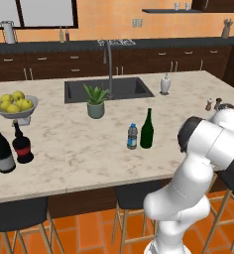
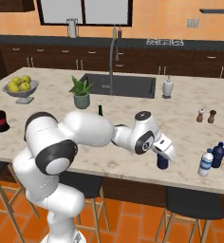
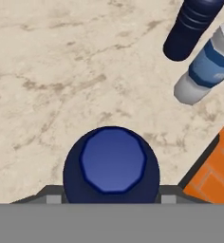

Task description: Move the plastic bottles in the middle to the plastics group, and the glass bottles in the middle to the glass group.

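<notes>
My gripper [image 2: 162, 157] is shut on the squat dark blue plastic bottle [image 2: 162, 163], low over the counter near its front edge. In the hand view I look down on that bottle's cap [image 3: 112, 161], with a fingertip [image 3: 51, 195] on each side. To its right stand two more plastic bottles, a white one with a blue label [image 2: 205, 163] [image 3: 206, 66] and a dark blue one [image 2: 218, 154] [image 3: 192, 26]. A clear blue-capped bottle [image 1: 132, 136] and the slim green glass bottle [image 1: 147, 129] stand mid-counter. The glass group, a tall red-necked bottle [image 1: 0, 148] and a round one [image 1: 22, 144], is at far left.
A potted plant [image 1: 95, 101] and the sink [image 1: 109, 89] lie behind the middle bottles. A fruit bowl [image 1: 17, 105] stands back left, a white dispenser [image 1: 165, 84] by the sink, and two shakers [image 2: 205, 116] at the right. Stools [image 2: 194, 204] line the counter front.
</notes>
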Controlling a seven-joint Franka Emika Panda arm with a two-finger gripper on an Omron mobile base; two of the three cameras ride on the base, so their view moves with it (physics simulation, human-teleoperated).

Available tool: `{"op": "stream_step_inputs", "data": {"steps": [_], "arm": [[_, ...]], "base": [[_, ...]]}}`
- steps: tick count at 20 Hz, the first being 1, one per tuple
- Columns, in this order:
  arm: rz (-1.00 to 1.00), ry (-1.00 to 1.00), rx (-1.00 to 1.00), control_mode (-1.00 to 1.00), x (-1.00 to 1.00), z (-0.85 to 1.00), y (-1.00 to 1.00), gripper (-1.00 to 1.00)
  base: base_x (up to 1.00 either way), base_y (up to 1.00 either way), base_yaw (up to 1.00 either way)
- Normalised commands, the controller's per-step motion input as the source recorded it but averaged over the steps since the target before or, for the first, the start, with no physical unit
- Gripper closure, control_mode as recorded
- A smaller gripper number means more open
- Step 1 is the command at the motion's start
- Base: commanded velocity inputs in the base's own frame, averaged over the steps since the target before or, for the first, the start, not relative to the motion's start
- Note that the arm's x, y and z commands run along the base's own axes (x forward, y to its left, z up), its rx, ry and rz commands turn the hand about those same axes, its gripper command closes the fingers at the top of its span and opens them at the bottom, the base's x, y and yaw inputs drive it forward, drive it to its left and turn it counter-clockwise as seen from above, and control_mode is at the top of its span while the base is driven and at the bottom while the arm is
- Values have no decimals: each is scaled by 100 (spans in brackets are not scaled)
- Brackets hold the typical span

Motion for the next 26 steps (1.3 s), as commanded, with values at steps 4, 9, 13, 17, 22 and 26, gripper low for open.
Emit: {"op": "stream_step_inputs", "data": {"steps": [4, 9, 13, 17, 22, 26], "arm": [[-7, -4, 0, -100, 0, 0, -32, 100], [-2, -7, 0, -100, 0, -1, -15, 100], [-10, -2, 0, -100, 1, 12, -41, 100], [-10, 0, 1, -100, 1, 26, -24, 100], [-9, 0, 1, -100, 1, 6, -27, 100], [-7, 0, 4, -100, 0, -21, -14, 100]], "base": [[0, 0, 0], [0, 0, 0], [0, 0, 0], [0, 0, 0], [0, 0, 0], [0, 0, 0]]}}
